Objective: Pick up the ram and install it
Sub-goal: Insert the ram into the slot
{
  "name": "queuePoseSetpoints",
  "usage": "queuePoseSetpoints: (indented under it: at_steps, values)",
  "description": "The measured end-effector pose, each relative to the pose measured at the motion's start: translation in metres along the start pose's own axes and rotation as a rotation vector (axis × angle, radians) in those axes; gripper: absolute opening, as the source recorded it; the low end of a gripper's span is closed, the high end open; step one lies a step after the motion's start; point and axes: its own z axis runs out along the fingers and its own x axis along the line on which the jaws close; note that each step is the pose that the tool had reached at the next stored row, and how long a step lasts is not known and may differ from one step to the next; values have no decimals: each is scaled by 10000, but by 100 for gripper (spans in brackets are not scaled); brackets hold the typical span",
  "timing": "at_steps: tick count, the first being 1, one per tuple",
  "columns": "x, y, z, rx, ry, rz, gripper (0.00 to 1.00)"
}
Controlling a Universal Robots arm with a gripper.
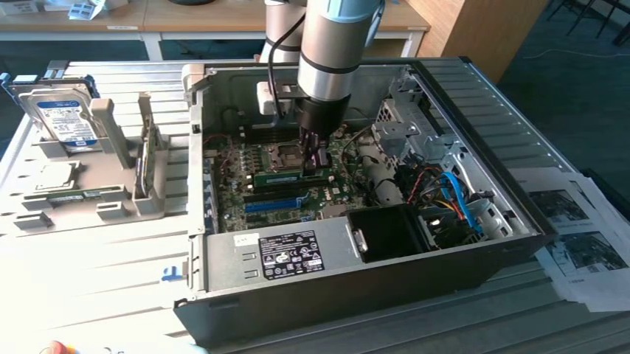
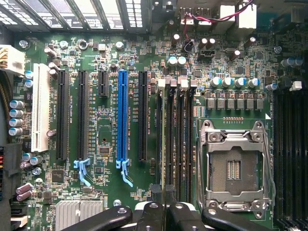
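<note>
Ram (image 1: pixel 292 177), a thin green stick, stands on its long edge on the motherboard (image 1: pixel 236 184) inside the open computer case (image 1: pixel 473 243), just in front of the empty processor socket (image 1: pixel 285 155) and behind the long blue slot (image 1: pixel 273 204). The arm reaches straight down into the case, and the gripper (image 1: pixel 315 168) meets the stick at the end toward the exterior view's right. Its dark fingers are drawn close together, pinching the stick's upper edge. Outside the case, on the exterior view's left, a grey holder (image 1: pixel 118 199) carries a silver-and-blue hard drive (image 1: pixel 64 118) propped upright. Printed sheets (image 1: pixel 580 236) lie on the exterior view's right.

From the wrist, the gripper (image 2: pixel 164 192) looks straight onto the board. Its two fingers (image 2: pixel 155 192) sit nearly together with only a thin gap between them, over the row of dark memory slots (image 2: pixel 175 134). The blue slot (image 2: pixel 122 115) lies to one side of these, and the open socket (image 2: pixel 234 166) to the other.
</note>
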Motion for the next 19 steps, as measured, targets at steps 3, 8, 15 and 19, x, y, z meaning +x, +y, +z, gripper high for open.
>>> queuePoseSetpoints:
  at_steps: [3, 8, 15, 19]
  values:
    - [0, 0, 0, 0, 0, -1, 12]
    - [0, -1, 12, 0, 0, 0, 12]
    - [1, -1, 22, 1, 1, 0, 12]
    - [1, -1, 32, 1, 0, 0, 12]
